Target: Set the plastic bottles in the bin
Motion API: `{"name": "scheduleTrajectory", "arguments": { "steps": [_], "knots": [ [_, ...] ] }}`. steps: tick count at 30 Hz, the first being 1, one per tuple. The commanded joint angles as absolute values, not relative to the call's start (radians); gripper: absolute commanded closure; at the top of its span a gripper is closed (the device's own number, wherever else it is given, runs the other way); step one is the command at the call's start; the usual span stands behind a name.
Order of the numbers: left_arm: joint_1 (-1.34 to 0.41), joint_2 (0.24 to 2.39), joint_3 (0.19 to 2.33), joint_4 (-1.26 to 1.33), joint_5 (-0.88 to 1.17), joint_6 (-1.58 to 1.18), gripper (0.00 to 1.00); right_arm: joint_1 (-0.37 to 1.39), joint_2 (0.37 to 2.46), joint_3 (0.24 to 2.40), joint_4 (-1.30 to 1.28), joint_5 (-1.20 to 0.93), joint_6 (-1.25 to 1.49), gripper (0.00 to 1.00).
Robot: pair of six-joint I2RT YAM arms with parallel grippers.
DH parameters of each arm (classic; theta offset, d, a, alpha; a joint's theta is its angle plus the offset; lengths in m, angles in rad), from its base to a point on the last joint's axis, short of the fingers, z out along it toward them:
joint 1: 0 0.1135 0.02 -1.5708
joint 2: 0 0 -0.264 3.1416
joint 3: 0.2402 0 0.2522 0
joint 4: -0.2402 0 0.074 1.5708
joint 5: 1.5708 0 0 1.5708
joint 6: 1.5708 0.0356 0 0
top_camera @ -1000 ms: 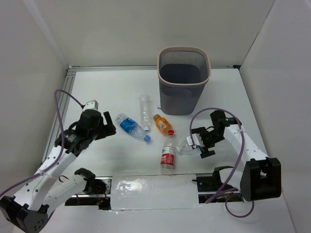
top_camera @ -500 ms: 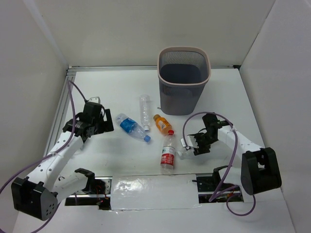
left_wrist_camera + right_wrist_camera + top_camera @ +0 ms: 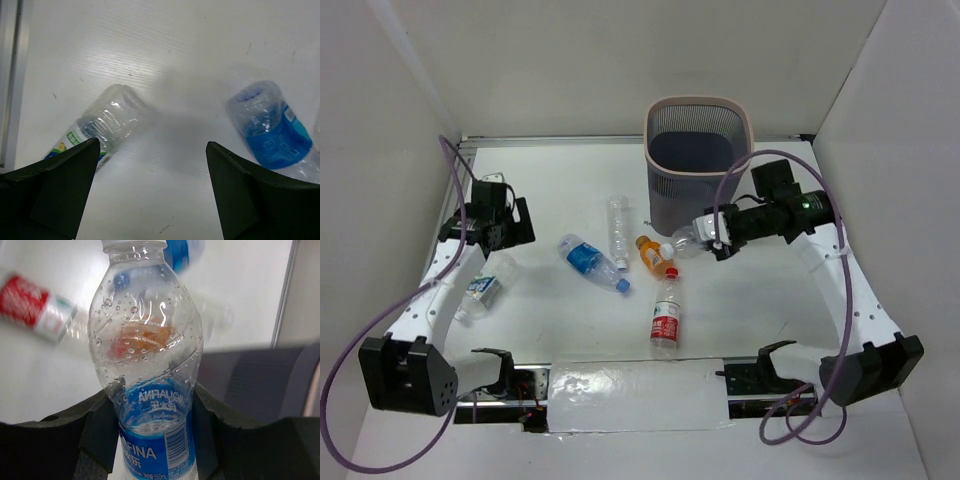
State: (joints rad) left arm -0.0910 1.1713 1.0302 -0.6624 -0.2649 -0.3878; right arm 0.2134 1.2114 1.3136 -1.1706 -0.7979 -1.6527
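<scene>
Bin (image 3: 695,205): tall dark mesh with a pale rim, at the far centre of the table (image 3: 550,190).

Right gripper (image 3: 713,233): clamped on the Aquafina bottle (image 3: 150,365) at its labelled lower body. Pads (image 3: 97,427) sit snug on both sides and the cap points away from the wrist. The bottle is held clear of the table, just beside the bin's near wall. It appears to be below the rim, not yet over the opening.

Left gripper (image 3: 152,150): fingers spread wide with nothing between them, above a green-labelled bottle (image 3: 105,122) near the table's left edge.

Loose on the table, all on their sides:
- blue-labelled bottle (image 3: 590,260)
- red-labelled bottle (image 3: 665,318)
- unlabelled bottle (image 3: 618,225)
- orange bottle (image 3: 655,255), close to the bin's foot

Handling, my read: they look empty bar droplets, so light. The thin walls will dent under a squeeze, and the round, slick bodies are apt to roll. Best taken across the mid-body with fingers square to the long axis; the label zone gives some bite.
</scene>
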Motion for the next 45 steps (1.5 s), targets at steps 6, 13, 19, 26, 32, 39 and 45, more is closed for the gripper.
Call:
{"name": "scheduleTrajectory", "arguments": {
  "steps": [6,13,19,26,32,39,45],
  "knots": [
    [0.044,1.18,1.077,-0.655,-0.261,-0.31,0.0,0.466,1.336,1.63,-0.793,-1.002,-1.07,0.67],
    [0.077,1.146,1.029,-0.655,-0.203,-0.319,0.0,0.453,1.434,1.858,-0.321,-0.922,-0.568,0.67],
    [0.016,1.118,1.0,-0.62,0.052,-0.331,0.0,0.338,1.512,1.914,-0.198,-0.69,-0.457,0.64],
    [-0.21,1.14,0.968,-0.522,0.137,-0.621,0.0,0.203,1.601,1.813,-0.207,-0.689,-0.404,0.22],
    [-0.385,1.215,0.939,-0.454,-0.017,-0.995,0.0,0.12,1.623,1.879,-0.255,-0.747,-0.327,0.0],
    [-0.546,1.316,0.971,-0.535,-0.245,-1.275,0.0,0.026,1.494,1.85,-0.391,-0.799,-0.244,0.0],
    [-0.6,1.491,1.054,-0.657,-0.305,-1.393,0.0,-0.07,1.333,1.66,-0.515,-0.968,-0.323,0.47]
  ]
}}
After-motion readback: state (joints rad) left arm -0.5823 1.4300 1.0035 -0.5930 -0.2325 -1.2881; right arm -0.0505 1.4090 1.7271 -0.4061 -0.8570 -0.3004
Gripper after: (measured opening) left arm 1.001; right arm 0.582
